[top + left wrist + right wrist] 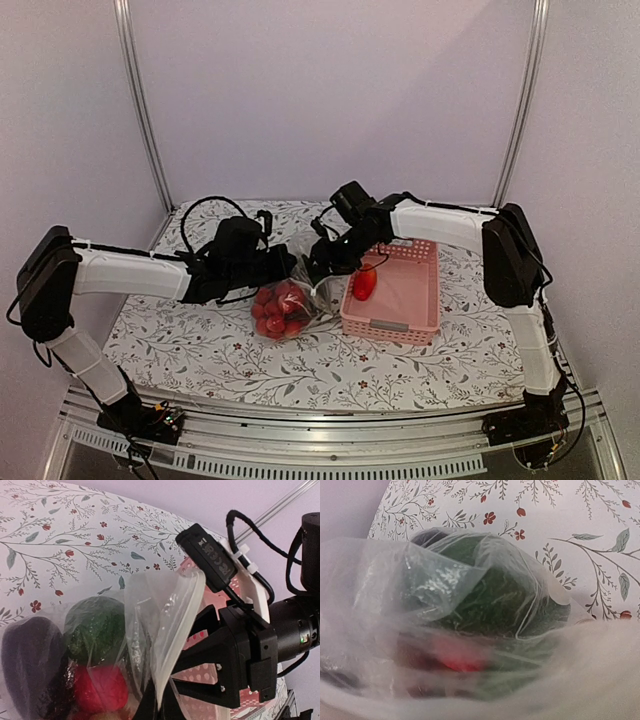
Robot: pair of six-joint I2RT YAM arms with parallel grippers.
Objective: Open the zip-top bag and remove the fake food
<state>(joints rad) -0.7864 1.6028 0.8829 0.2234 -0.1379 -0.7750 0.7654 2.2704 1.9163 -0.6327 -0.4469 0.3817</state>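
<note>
Step in hand: emptying bag [283,308] — mouth open, food [276,312] inside, just below left gripper [290,270], which is clenched on bag lip. Bag mouth straight ahead of right gripper [318,268]; its grip — cannot tell. Next: reach in, pinch one piece, carry to basket [420,325] at its right.

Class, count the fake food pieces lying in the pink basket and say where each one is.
1: a red piece at the basket's left side, just under the right arm. The arm may hide more; the rest is in the bag.
</note>
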